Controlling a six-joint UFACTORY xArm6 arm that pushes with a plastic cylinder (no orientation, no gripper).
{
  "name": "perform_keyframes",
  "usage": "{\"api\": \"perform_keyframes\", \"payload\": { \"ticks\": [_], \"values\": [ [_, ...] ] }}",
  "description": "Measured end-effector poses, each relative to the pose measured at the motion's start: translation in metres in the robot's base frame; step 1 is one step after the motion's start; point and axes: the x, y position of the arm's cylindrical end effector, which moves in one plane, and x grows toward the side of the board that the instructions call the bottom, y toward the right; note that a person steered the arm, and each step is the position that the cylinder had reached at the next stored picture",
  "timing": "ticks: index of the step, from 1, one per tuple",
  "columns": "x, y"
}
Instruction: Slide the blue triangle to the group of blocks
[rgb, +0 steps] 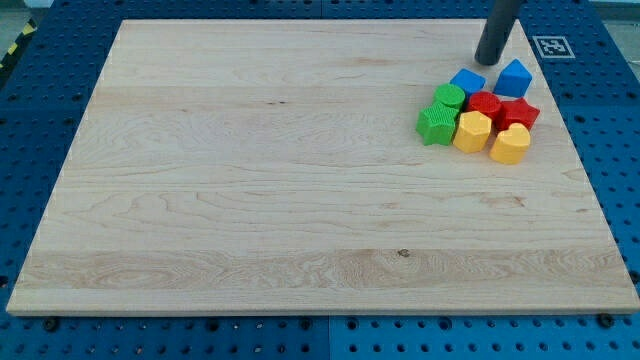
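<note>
- Counter: pale wood board on a blue pegboard base; white fiducial tag at far right, just off the board's corner.
- All blocks sit in one cluster at the far-right part of the counter; the rest is bare wood.
- Cluster, far row: blue cube-ish block on the left, blue triangle on the right, w/ a small gap between them.
- Mid row: green round block, red block, red star-like block, packed touching.
- Near row: green ridged block at the left, yellow hexagon-ish block, yellow heart-ish block nearest.
- No containers in view; nothing holds the blocks.
- No hand on this arm, only a dark rod: my tip rests on the counter at the far side of the cluster, nothing clamped.
- Tip is just beyond the gap between the two blue blocks, slightly left of the blue triangle; contact can't be told.
- Blue triangle sits at the group's far-right edge, just beside the red star-like block.
</note>
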Motion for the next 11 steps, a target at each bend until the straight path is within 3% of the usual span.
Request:
{"api": "perform_keyframes", "payload": {
  "ticks": [1, 4, 5, 6, 8, 11],
  "values": [
    [0.004, 0.021],
    [0.04, 0.006],
    [0.038, -0.001],
    [0.003, 0.032],
    [0.051, 0.047],
    [0.052, 0.029]
  ]
}}
